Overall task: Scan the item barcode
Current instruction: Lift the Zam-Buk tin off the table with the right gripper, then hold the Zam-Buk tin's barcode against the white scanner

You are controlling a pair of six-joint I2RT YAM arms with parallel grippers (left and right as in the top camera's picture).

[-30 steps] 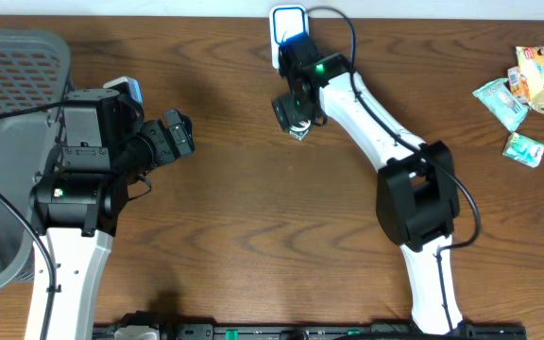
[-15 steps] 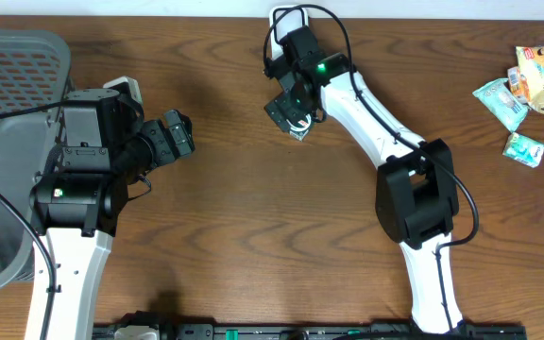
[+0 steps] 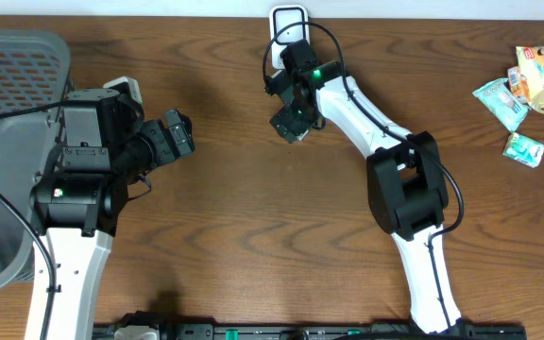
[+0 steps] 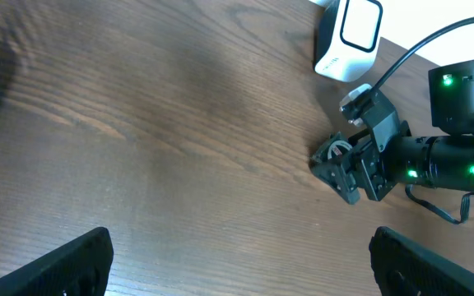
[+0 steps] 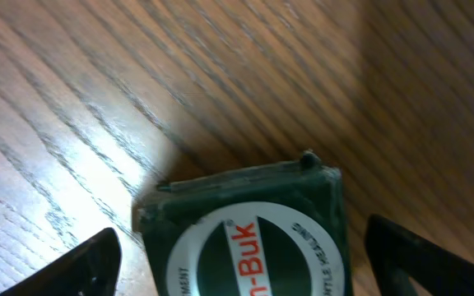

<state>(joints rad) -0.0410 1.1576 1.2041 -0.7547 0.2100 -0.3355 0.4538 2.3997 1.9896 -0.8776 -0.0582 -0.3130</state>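
So here's our setup – the right pincer [image 3: 288, 123] is reaching up toward the far edge of the desk [image 3: 244, 236], just in front of the white scanner [image 3: 289, 19]. Its jaws are spread wide around a dark green packet [image 5: 245, 210]. From the right wrist view we see a gap on each side, so the fingers don't look like they're touching it. The packet has a round white label with red letters, and we can read "n-Buk" before it runs off the bottom of the frame. The tiny curved print around it is too small for us to make out.

The left pincer [image 4: 237, 255] sits well apart on the other side, jaws wide with nothing between them but bare wood. A grey basket [image 3: 8, 66] sits at the left edge beside that arm. Over at the far right there's a little pile of snack packets [image 3: 527, 85] – the writing on those is unreadable from overhead.
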